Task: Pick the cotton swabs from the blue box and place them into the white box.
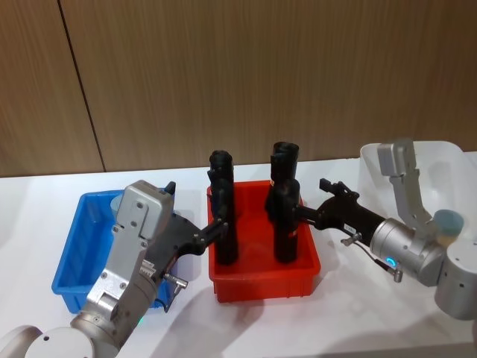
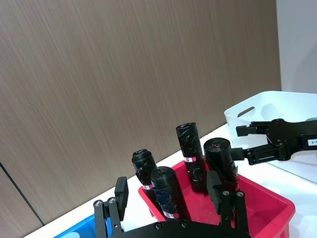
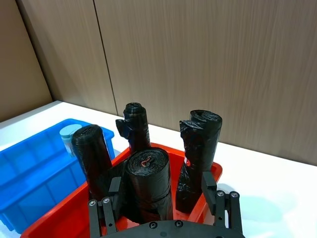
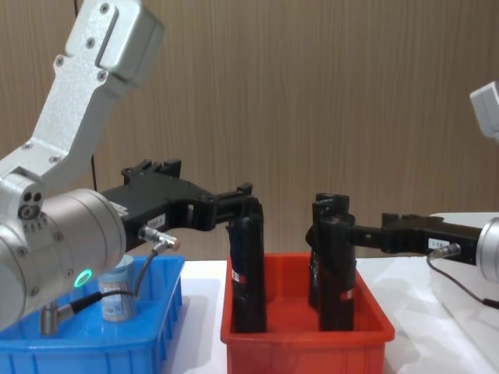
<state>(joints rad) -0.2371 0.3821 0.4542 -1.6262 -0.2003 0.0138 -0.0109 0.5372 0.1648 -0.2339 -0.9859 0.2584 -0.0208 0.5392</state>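
Altogether three bins stood in a row on the bench (image 1: 373, 328): one blue box (image 1: 74, 283) on the robot's left, one red bin (image 1: 264, 280) in the middle, one white box (image 1: 447, 160) on the right.

Black rolls (image 1: 286, 224), upright in the red bin: four.

Cotton swabs (image 4: 117, 296): one jar seen, upright in the blue box, pale lid up. Another pale lid (image 1: 449, 221) showed at the white box, behind the right arm; whether it lay inside could not be told.

End effectors: two. Left end effector (image 2: 171, 193) reached from over the blue box toward the red bin, fingers apart, holding nothing. Right end effector (image 3: 163, 191) reached in from the white box side toward the rolls, fingers likewise apart and holding nothing.

Surface: plain white bench. Room: brown wood-grain wall panels (image 1: 261, 74) directly behind the bench, with a vertical seam on the left.
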